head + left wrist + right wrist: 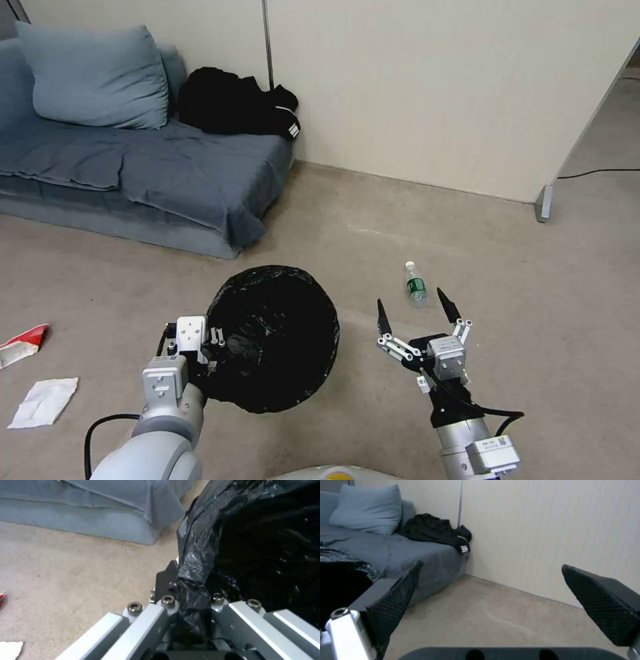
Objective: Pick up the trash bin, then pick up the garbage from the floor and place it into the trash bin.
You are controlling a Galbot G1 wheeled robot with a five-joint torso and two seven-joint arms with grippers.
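The trash bin (273, 333), lined with a crinkly black bag, is tilted with its mouth toward me. My left gripper (212, 355) is shut on its near-left rim; in the left wrist view the fingers (168, 580) pinch the bag fold (196, 562). My right gripper (411, 299) hovers open over the floor, its black fingertips either side of a small green-labelled bottle (416, 285) lying farther off. More garbage lies at the left: a red-white wrapper (23, 343) and a white tissue (45, 400). The right wrist view shows the spread fingertips (400, 592) and the bin's bag (340, 580).
A low blue-grey sofa (133, 167) with a pillow (93, 77) and black clothes (240, 103) stands at the back left. A beige wall panel (433, 87) runs behind, ending at a metal foot (545, 203) with a black cable beyond. Bare floor surrounds the bottle.
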